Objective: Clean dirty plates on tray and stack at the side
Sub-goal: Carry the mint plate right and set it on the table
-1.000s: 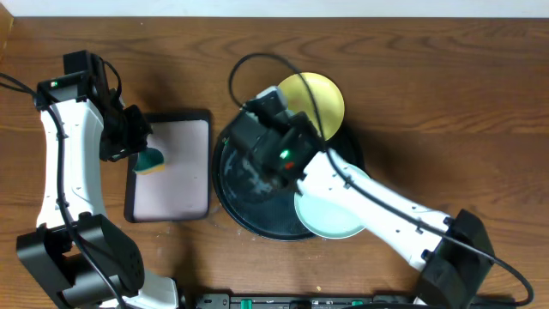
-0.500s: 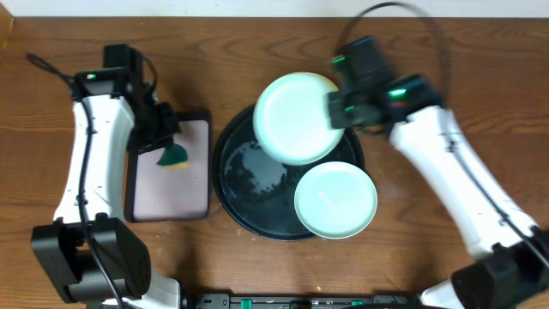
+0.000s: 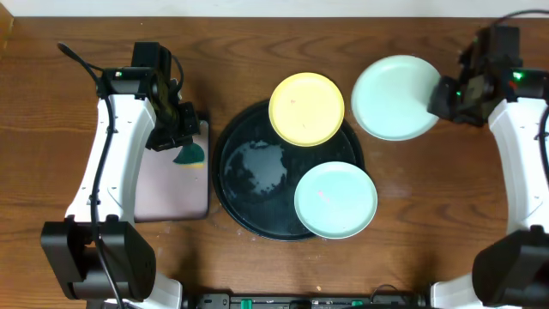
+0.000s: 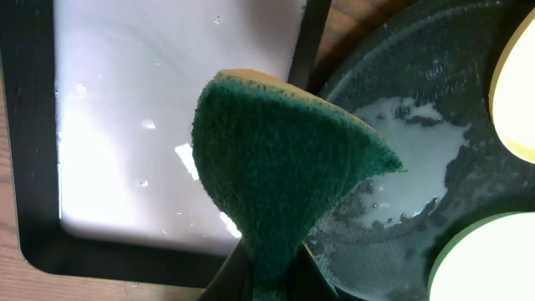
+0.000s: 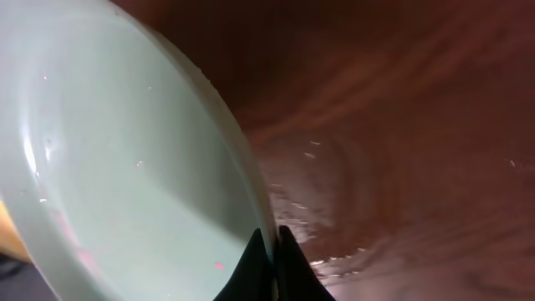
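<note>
- Overhead: round tray (image 3: pixel 232 184) at centre of the table (image 3: pixel 257 51), glossy black, with a milky puddle (image 3: pixel 257 163) on its left half.
- Overhead: yellow plate (image 3: pixel 307 108) overlaps the round tray's upper rim. One mint plate (image 3: pixel 335 199) lies at the tray's lower right.
- Overhead: held mint plate (image 3: pixel 393 96) is upper right of the round tray, off it and over bare wood. The right gripper (image 3: pixel 439 96) is at its right edge.
- Overhead: left gripper (image 3: pixel 177 142) is clenched on a sponge (image 3: pixel 190 155) over the right rim of the rectangular tray (image 3: pixel 167 193), left of the round tray.
- Left wrist: only this view shows the grip closely. The fingers pinch the sponge (image 4: pixel 284 159) at its lower end, green face toward the camera, a yellow layer along the top edge.
- Left wrist: water beads show on the rectangular tray's pale inside (image 4: pixel 167 109), and grey residue rings the milky puddle (image 4: pixel 410 159). The sponge touches nothing below.
- Right wrist: the jaws are closed tight on the rim of the held mint plate (image 5: pixel 109 184), which is tilted. Pinkish specks and droplets show on its face, unseen from overhead, and the wood (image 5: pixel 401 125) shows a wet sheen.
- Count: three plates (two mint, one yellow), two trays, one sponge, two grippers.
</note>
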